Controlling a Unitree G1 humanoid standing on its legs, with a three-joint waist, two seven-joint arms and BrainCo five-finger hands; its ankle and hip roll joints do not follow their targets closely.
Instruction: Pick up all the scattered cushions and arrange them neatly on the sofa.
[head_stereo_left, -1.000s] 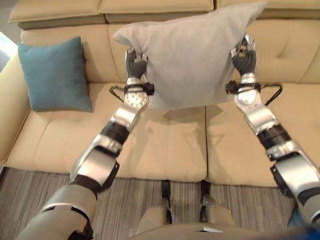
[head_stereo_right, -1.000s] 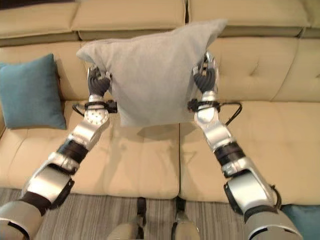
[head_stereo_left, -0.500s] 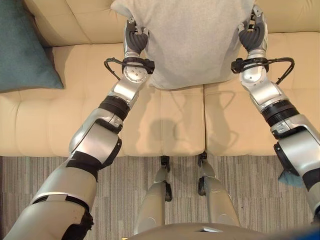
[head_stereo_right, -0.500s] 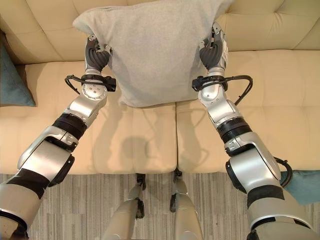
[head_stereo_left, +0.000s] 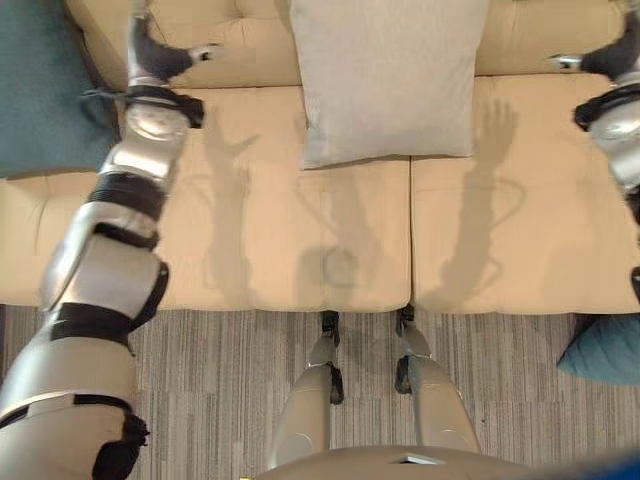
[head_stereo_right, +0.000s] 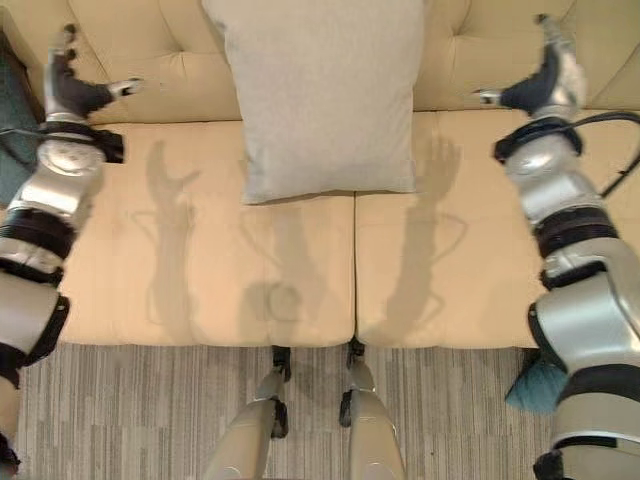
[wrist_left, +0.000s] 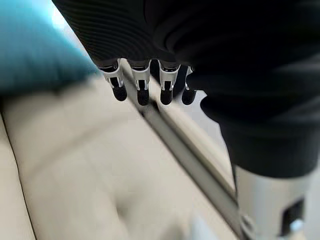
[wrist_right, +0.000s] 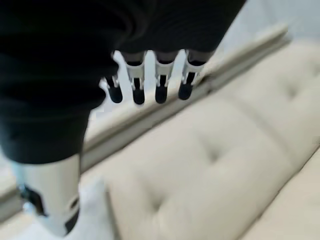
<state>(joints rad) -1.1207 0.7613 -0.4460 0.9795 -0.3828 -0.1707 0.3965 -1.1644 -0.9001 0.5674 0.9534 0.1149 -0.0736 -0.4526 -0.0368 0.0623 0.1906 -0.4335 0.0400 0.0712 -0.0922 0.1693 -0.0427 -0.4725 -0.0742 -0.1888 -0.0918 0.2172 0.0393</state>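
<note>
Teal cushion (head_stereo_left: 605, 350) on the floor by the sofa (head_stereo_left: 260, 240) front at right, grey cushion (head_stereo_left: 385, 80) upright against the sofa backrest at centre, left hand (head_stereo_left: 150, 55) and right hand (head_stereo_right: 545, 85) wide of it, fingers spread, holding nothing, second teal cushion (head_stereo_left: 40, 90) at sofa's left end.

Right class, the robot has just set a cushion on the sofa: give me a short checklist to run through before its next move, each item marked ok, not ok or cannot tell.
1. Grey fabric cushion leans against the back of the beige padded sofa, upright, free of both hands: ok.
2. Left hand open, holding nothing: ok.
3. Right hand open, holding nothing: ok.
4. Teal cushion on the sofa's left end: ok.
5. All cushions off the striped grey carpet: not ok, another teal cushion lies on it by the robot's right side.
6. Any further cushions on the floor: cannot tell.
</note>
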